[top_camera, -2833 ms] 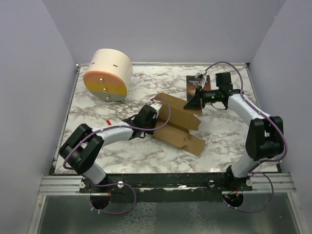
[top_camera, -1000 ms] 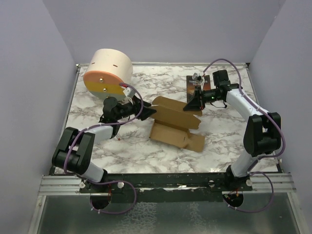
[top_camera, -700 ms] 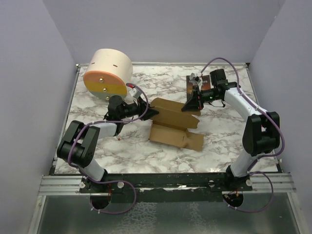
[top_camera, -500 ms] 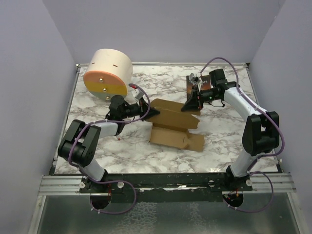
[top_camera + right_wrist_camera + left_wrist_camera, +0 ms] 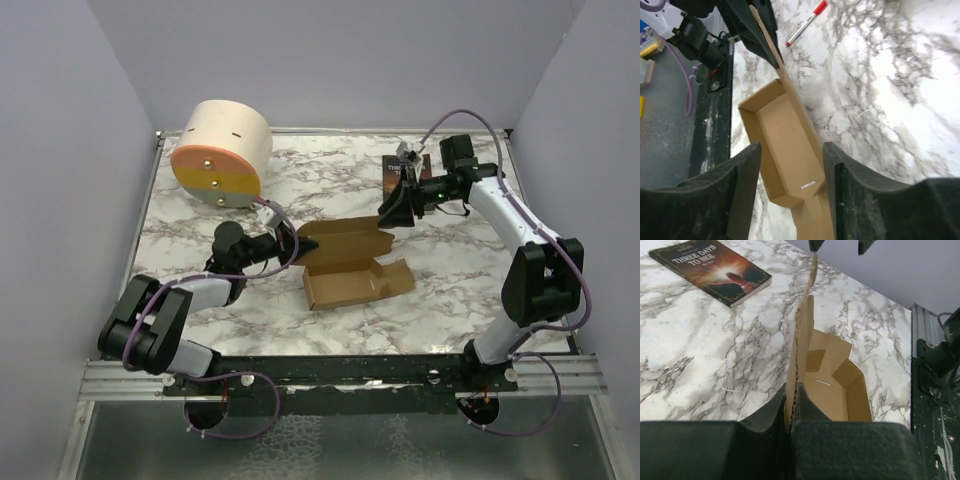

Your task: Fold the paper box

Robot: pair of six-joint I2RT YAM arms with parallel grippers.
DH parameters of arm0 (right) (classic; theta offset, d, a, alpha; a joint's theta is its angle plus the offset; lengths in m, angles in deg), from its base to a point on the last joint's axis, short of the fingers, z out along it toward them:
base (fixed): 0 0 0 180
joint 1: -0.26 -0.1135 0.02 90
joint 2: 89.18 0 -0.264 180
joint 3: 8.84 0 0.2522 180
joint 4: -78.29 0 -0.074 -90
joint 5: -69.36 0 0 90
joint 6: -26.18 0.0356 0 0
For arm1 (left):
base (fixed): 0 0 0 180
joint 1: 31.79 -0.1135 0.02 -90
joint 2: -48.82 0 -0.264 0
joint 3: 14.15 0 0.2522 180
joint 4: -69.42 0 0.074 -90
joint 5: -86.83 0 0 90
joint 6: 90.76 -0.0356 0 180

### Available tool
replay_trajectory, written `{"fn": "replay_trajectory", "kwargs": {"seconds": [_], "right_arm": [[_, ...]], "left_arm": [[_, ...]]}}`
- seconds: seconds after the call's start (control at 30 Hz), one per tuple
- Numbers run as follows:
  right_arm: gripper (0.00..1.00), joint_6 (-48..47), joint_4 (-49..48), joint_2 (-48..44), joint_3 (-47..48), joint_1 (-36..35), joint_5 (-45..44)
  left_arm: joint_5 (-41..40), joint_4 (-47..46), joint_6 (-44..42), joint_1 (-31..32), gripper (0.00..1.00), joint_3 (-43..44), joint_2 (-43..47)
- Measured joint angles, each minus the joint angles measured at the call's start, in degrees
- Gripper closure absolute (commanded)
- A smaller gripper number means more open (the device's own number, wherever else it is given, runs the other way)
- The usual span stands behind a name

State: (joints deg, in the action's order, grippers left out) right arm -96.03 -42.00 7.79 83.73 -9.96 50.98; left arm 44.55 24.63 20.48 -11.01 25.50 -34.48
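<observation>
The paper box is a brown cardboard tray lying open-side up in the middle of the table, its long lid panel standing up along the far side. My left gripper is shut on the left end of that panel; the left wrist view shows the corrugated edge pinched between the black pads. My right gripper hovers open just above the panel's right end. In the right wrist view the tray lies below the spread fingers, which touch nothing.
A big cream cylinder with an orange-yellow face lies at the back left. A dark paperback book lies at the back right, partly behind the right gripper in the top view. A red pen lies near the left arm.
The left gripper has shut on the lid panel's left end. The right gripper has opened and let the panel go. The box has swung round and now lies flatter, nearer the left arm.
</observation>
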Motion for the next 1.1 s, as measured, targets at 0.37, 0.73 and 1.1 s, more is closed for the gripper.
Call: {"fn": "replay_trajectory", "kwargs": {"seconds": [0.37, 0.73, 1.1], "right_arm": [[0.05, 2.1, -11.69, -16.44, -17.68, 8.04, 1.75], [0.01, 12.39, -28.92, -18.82, -30.67, 7.82, -5.57], [0.06, 14.93, -29.35, -6.56, -25.22, 9.79, -11.23]], "left_arm": [[-14.05, -7.78, -5.77, 4.9, 1.0, -13.81, 12.63], [-20.39, -18.99, -8.92, 7.69, 1.0, -17.38, 13.25], [-21.22, -20.76, -8.94, 8.24, 1.0, -17.59, 13.25]]}}
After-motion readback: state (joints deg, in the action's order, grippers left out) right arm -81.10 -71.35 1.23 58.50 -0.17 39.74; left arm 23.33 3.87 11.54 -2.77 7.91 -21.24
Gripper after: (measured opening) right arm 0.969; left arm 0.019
